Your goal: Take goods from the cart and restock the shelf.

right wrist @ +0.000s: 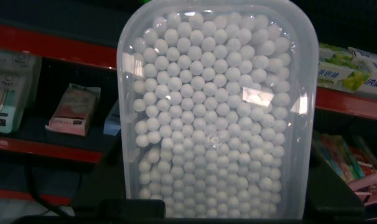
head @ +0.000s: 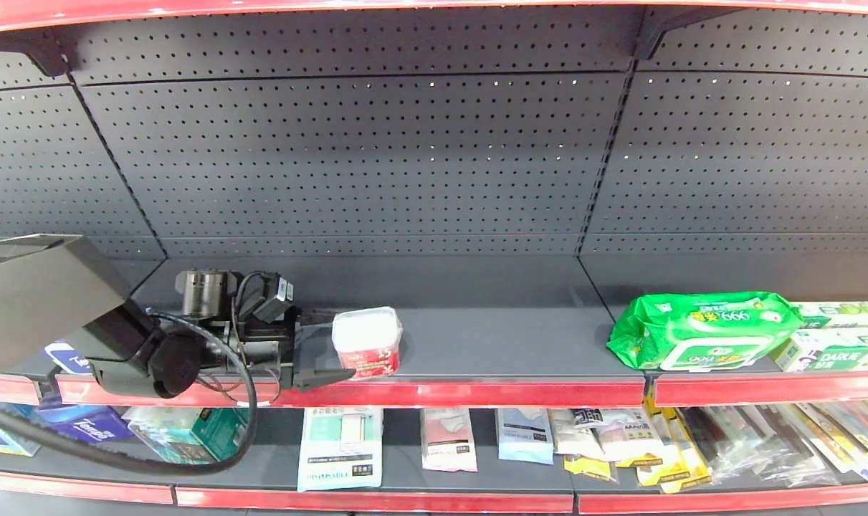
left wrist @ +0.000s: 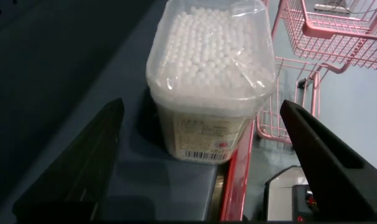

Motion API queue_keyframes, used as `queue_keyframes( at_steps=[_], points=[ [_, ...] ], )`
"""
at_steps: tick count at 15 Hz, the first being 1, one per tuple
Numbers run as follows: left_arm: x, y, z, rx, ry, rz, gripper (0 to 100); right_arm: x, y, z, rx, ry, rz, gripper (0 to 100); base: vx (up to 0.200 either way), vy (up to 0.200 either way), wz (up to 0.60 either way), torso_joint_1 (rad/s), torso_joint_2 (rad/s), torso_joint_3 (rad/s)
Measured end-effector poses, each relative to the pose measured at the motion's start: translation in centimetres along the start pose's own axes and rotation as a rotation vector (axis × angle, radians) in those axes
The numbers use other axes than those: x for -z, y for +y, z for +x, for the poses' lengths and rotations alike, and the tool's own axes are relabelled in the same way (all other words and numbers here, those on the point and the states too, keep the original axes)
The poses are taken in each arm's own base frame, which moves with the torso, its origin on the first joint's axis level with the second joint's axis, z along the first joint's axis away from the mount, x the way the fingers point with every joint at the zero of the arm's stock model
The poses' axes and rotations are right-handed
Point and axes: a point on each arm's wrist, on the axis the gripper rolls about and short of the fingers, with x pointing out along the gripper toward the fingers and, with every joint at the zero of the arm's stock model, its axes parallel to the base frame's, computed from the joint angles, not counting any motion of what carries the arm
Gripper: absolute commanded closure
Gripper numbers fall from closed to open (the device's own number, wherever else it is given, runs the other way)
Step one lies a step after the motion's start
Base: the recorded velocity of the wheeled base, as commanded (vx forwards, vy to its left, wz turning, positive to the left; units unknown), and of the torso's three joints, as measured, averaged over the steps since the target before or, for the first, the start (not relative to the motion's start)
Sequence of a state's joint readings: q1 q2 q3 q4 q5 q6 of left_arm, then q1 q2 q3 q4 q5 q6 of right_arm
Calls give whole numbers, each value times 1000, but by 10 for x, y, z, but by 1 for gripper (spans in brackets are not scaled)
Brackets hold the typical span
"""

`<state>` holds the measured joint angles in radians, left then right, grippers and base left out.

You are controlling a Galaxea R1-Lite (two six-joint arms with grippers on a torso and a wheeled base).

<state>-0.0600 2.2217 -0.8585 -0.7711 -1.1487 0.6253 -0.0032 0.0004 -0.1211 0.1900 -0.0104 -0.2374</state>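
Observation:
A clear cotton swab box point(head: 366, 340) with a red label stands on the dark middle shelf point(head: 491, 337), close to its red front edge. My left gripper point(head: 340, 342) is level with it, open, one finger on each side of the box's near end. The left wrist view shows that box point(left wrist: 210, 68) upright between the spread fingers point(left wrist: 83, 168), with gaps on both sides. A second clear box of swabs point(right wrist: 216, 112) hangs close to the right wrist camera in front of the shelves, and my right gripper point(right wrist: 216, 208) is shut on its lower part.
A green wipes pack point(head: 702, 331) and green-white boxes point(head: 835, 337) lie at the shelf's right. The shelf below holds several flat packets point(head: 448, 437) and tissue packs point(head: 82, 423). A pink wire cart point(left wrist: 325, 37) stands beyond the shelf edge. Most of the middle shelf is bare.

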Motion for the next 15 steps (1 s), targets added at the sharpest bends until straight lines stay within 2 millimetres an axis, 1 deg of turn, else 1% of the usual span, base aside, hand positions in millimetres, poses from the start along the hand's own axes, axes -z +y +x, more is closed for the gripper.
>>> queue_keyframes(
  at_steps=[8,15],
  points=[
    [2,4,-5,-46,22,0,0,0,0,0,0,-1,0,100,0,0,0,0,0,0],
    [9,8,-10,-84,46,5,0,0,0,0,0,-1,0,100,0,0,0,0,0,0]
  ],
)
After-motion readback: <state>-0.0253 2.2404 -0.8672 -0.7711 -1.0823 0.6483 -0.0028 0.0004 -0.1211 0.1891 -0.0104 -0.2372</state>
